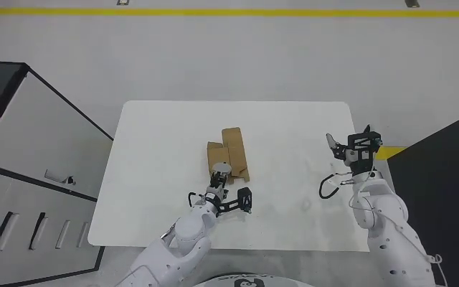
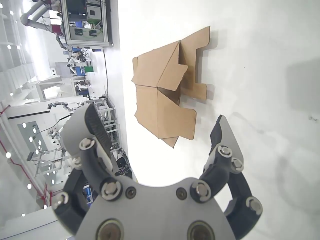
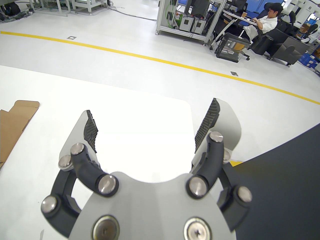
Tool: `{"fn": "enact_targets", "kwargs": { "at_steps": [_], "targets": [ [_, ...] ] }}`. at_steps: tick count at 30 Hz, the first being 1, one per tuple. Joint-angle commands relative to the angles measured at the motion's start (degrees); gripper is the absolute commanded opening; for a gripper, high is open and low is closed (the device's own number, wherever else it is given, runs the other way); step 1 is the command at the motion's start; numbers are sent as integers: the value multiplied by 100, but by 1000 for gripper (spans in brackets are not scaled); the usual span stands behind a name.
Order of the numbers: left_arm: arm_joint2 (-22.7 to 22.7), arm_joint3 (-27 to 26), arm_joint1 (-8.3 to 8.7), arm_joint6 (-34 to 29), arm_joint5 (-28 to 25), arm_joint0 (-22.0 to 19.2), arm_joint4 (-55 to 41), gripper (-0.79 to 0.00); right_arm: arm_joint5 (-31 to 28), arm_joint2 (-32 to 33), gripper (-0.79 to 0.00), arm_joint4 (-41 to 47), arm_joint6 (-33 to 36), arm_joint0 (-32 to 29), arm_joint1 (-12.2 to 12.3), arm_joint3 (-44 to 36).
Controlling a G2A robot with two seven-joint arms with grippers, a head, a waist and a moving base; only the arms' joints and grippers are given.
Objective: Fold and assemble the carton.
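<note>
A: Starting nearest. Logging left jaws as spread apart, clamped on nothing, held low over the table point(image 1: 301, 129), just short of the near end of the carton point(image 2: 162, 88).

B: Touching it?

A: Can't tell from the top view. From the left wrist view, looks like a gap. Marking as near, not gripping.

B: Placing the carton?

A: Around mid-table. Brown corrugated blank, partly folded, with middle panels lifted into a shallow pocket and end flaps splayed flat on the table.

B: Farther out?

A: Logging right jaws as apart too, holding nothing, by the right edge of the table, well apart from the carton.

B: Step in hand?

A: Judging as early. Reads as an approach to a first grip on a near flap. No walls squared, no tabs tucked.

B: Next move?

A: Probably calls for easing forward and closing on the edge of the near flap, then swinging it up along its crease. Likely needs the right arm brought in to pin the far panels, otherwise risking a slide across the smooth table.

B: Anything to flag?

A: Thin flap edge, so worth squaring up before closing to avoid crushing or bending off-crease.
</note>
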Motion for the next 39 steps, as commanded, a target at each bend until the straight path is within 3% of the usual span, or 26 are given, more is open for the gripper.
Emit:
{"fn": "enact_targets", "kwargs": {
  "at_steps": [1,15,17,18,19,20,22,23,24,25,39],
  "targets": [
    [-4,-3,2,8,3,4,6,0,0,0,0,0,0,0,0,0],
    [34,463,-99,116,365,-142,-188,0,0,0,0,0,0,0,0,0],
    [20,484,-108,113,388,-149,-207,-74,0,0,0,0,0,0,0,0],
    [14,491,-113,110,398,-149,-211,-197,0,0,0,0,0,0,0,0],
    [10,499,-116,113,395,-149,-215,-369,0,0,0,0,0,0,0,0],
    [2,512,-119,105,392,-147,-217,-394,0,0,0,0,0,0,0,0],
    [-18,541,-127,86,391,-135,-251,-280,0,0,0,0,0,0,0,0],
    [-28,564,-131,66,393,-129,-261,-289,0,0,0,0,0,0,0,0],
    [-30,576,-134,62,393,-128,-260,-388,0,0,0,0,0,0,0,0],
    [-37,581,-138,56,405,-127,-258,-397,0,0,0,0,0,0,0,0],
    [-88,613,-176,-62,488,-68,-58,-434,0,0,0,0,0,0,0,0]
  ]
}}
